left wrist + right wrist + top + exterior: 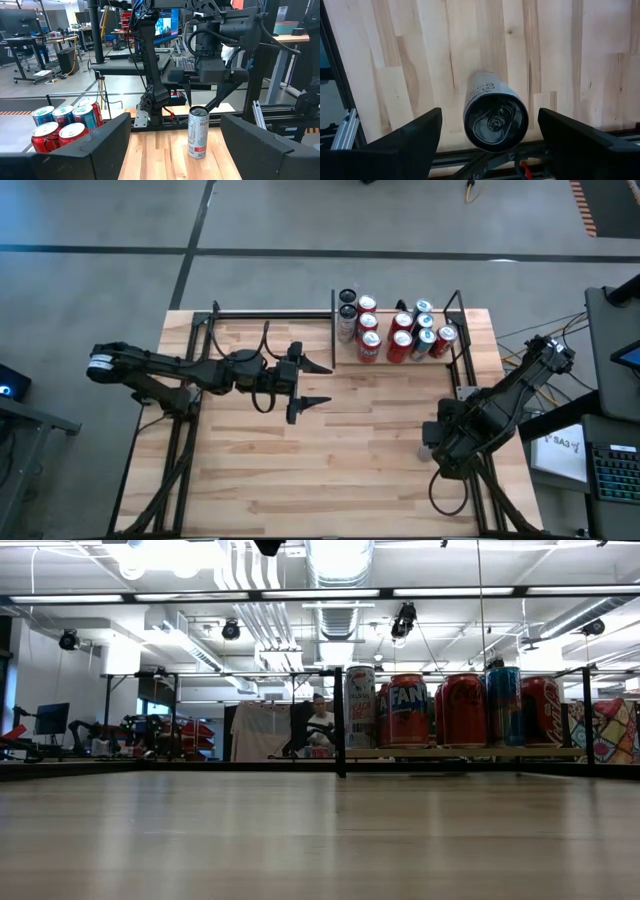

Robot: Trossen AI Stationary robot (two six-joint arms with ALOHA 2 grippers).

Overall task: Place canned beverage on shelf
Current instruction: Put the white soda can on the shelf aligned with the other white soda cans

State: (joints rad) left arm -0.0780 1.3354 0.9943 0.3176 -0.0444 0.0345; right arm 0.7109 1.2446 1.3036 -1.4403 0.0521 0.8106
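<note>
Directly below the right pincer (490, 137), whose fingers stand wide apart, the silver can (495, 112) stands upright, untouched.

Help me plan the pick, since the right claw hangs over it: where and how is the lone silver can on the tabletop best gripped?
Probably around its round side wall, about mid-height, coming straight down. The silver can stands upright and alone on the tabletop, and the right claw is open above it, one finger on each side, so lowering and closing should clamp it.

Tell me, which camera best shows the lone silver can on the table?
The left wrist view: the can stands upright in full side view. The right wrist view shows its top between the open right hand. The high view hides it; the low view misses it.
</note>
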